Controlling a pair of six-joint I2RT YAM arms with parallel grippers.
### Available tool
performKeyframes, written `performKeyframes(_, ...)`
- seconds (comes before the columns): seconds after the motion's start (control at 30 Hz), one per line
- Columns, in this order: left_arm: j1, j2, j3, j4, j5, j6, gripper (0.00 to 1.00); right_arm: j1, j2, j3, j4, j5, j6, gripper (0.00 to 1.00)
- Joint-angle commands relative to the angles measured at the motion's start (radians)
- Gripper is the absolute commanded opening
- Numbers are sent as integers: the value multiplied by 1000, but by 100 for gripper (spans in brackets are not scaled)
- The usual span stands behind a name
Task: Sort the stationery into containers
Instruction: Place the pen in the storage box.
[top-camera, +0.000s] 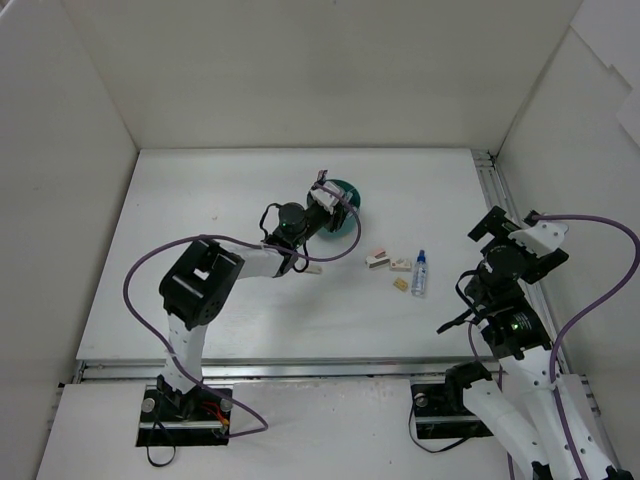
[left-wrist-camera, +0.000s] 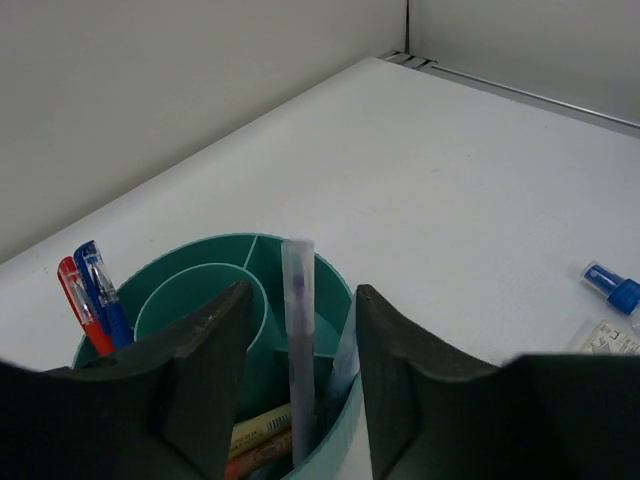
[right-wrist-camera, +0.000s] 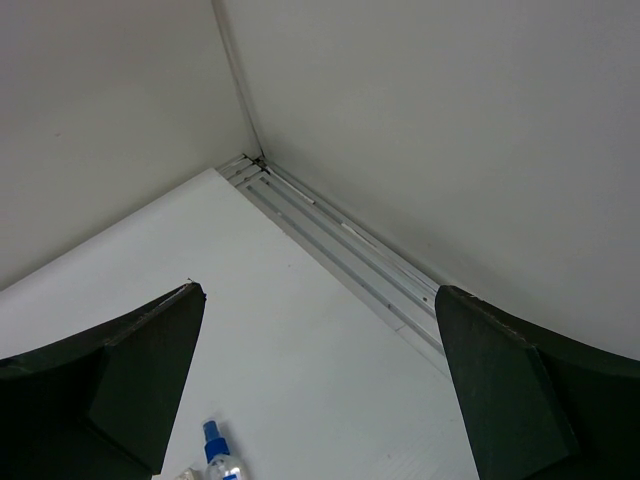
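Left wrist alone shows pens (left-wrist-camera: 104, 300) inside organizer (left-wrist-camera: 170, 262).

Pens (left-wrist-camera: 298, 330) stand in organizer (left-wrist-camera: 200, 300); erasers (top-camera: 378, 260), bottle (top-camera: 419, 273) lie right of it.

Left arm (top-camera: 200, 290), right arm (top-camera: 512, 335): white links, black joint housings, looping purple cables (top-camera: 126, 285); matte black end effector fingers (left-wrist-camera: 205, 350).
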Motion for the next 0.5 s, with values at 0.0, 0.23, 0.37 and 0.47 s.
performKeyframes(0.0, -10, -115, 4, 51, -8, 0, 44, 0, 11, 11, 69, 4, 1, 98)
performKeyframes(0.23, -10, -211, -16, -75, 7, 40, 70, 0, 5, 16, 52, -34, 8, 98)
performKeyframes(0.37, -29, -288, 29, -201, -32, 44, 93, 3, 25, 37, 16, -105, 9, 98)
performKeyframes(0.47, -38, -337, 108, -400, -85, 44, 100, 3, 77, 77, -41, -147, 34, 98)
